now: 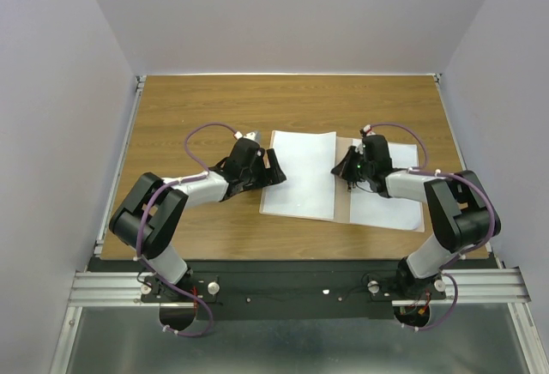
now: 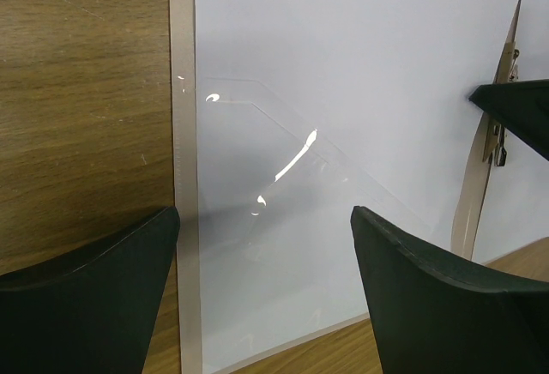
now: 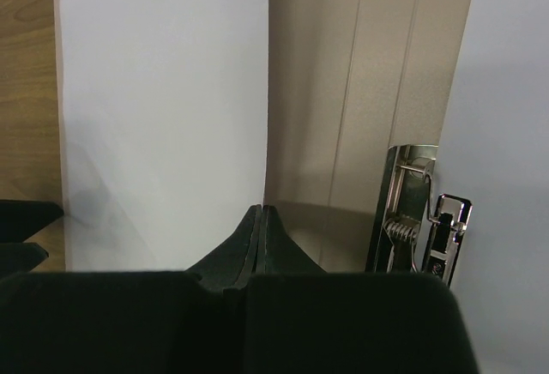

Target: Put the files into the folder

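Two sheets (image 1: 300,172) lie on the open folder (image 3: 343,91); I see the left gripper (image 2: 264,228) spread at its left edge and the right gripper (image 3: 260,215) pinched together over its middle.

White files (image 1: 300,175) flat on open folder (image 1: 342,207)

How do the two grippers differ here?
The left black two-finger gripper is wide open; the right black two-finger gripper is shut. The left straddles the tan cardboard folder's left edge; the right points at its spine, near the silver metal clip. Both are low over the open folder.
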`<state>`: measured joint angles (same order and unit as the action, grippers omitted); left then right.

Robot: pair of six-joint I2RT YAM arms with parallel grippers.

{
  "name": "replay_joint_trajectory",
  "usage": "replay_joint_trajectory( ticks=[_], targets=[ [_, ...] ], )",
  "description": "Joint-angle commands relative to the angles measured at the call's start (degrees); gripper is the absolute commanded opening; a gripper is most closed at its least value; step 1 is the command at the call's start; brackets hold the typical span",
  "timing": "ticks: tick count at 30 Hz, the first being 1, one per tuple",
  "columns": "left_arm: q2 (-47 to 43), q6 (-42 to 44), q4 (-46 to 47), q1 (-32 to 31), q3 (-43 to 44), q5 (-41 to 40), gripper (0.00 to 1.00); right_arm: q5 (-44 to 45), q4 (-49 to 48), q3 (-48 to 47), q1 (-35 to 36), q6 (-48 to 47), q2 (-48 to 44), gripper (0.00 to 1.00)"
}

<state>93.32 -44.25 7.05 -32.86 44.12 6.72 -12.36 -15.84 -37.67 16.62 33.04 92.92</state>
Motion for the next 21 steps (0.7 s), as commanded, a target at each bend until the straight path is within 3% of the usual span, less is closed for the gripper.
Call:
replay_joint_trajectory(
  ticks=[1, 15, 16, 21],
  targets=[
    [2.13, -1.02, -7.31, -0.98, -3.07, 1.1, 0.92, 2.52, -0.6, 0.76, 1.39, 0.89, -1.08, 0.01],
    [1.25, -0.93, -7.31, -1.24, -2.81, 1.1, 0.92, 8.58, 3.0, -1.17, 3.24, 1.16, -0.99, 0.01],
    [1.08, -0.93, -7.4, -1.24, -2.72, 0.84, 0.92, 8.93, 4.31, -2.31, 3.33, 0.72, -1.34, 0.03],
    [-0.06, -0.66, -8.1, -1.24, -1.84, 0.22, 0.92, 12.09, 10.02, -6.27, 3.59, -1.83, -4.15, 0.37]
  ],
)
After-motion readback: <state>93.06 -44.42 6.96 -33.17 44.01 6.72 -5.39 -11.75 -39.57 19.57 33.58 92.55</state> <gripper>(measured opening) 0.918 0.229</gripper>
